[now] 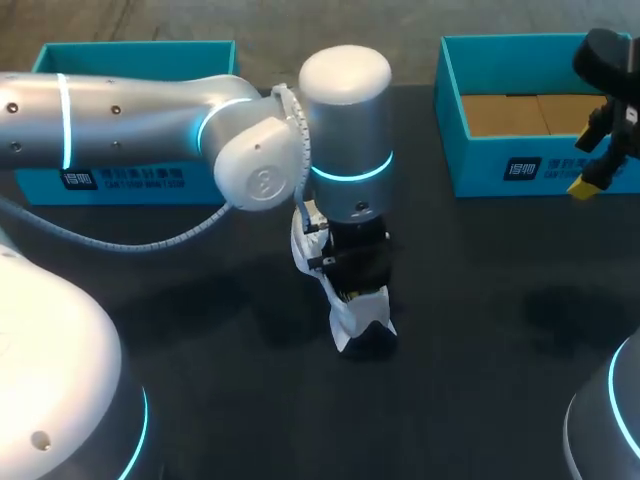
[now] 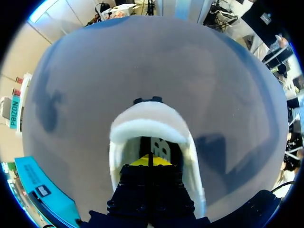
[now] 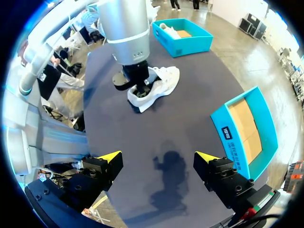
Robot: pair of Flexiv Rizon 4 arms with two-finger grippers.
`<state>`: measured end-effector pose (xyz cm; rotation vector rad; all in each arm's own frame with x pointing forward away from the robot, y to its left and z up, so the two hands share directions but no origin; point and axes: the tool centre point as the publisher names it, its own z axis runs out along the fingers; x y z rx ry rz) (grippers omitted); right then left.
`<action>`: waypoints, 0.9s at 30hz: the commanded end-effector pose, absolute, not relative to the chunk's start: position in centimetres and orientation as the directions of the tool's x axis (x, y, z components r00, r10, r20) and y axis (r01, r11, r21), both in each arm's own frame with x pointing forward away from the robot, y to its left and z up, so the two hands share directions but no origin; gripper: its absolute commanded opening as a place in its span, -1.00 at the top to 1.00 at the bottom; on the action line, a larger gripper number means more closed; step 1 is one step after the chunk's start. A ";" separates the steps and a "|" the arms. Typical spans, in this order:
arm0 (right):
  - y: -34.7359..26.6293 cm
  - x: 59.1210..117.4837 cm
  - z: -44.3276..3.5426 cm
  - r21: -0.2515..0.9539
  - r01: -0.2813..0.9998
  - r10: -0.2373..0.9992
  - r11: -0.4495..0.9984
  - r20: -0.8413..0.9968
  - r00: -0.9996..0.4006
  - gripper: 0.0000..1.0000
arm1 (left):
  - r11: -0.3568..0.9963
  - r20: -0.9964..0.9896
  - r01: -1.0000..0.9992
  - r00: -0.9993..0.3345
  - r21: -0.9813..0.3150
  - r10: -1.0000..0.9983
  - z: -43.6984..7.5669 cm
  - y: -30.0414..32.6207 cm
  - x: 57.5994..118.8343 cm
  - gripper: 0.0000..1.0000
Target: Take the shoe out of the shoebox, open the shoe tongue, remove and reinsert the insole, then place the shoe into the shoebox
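A white shoe (image 1: 358, 318) lies on the black table (image 1: 200, 300) near the middle, heel towards the front edge. My left arm (image 1: 345, 130) stands straight over it. In the left wrist view my left gripper (image 2: 151, 161) is shut, its yellow tips together down inside the shoe's (image 2: 148, 124) opening; whether they pinch the insole is hidden. My right gripper (image 3: 158, 156) is open and holds nothing. It hangs at the far right over the front wall of the right teal shoebox (image 1: 520, 165), well away from the shoe (image 3: 159, 84).
The right shoebox (image 3: 227, 127) shows only a brown cardboard floor. A second teal shoebox (image 1: 130, 60) stands at the back left, half hidden behind my left arm; something white (image 3: 168, 29) lies in it.
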<state>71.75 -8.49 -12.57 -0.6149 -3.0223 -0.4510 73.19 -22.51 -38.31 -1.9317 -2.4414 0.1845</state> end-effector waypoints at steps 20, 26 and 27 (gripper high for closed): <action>-8.4 72.0 -12.6 0.271 0.388 0.380 0.881 0.084 -0.921 -1.00 | 0.276 -0.061 0.957 -0.271 0.088 0.961 -36.4 -21.6 73.9 1.00; -8.4 72.0 -12.6 0.271 0.388 0.380 0.881 0.084 -0.921 -1.00 | 0.311 -0.083 0.927 -0.300 0.208 0.950 -34.8 -21.2 75.3 1.00; -8.4 72.0 -12.6 0.271 0.388 0.380 0.881 0.084 -0.921 -1.00 | 0.329 -0.085 0.917 -0.317 0.226 0.944 -34.6 -21.0 75.5 1.00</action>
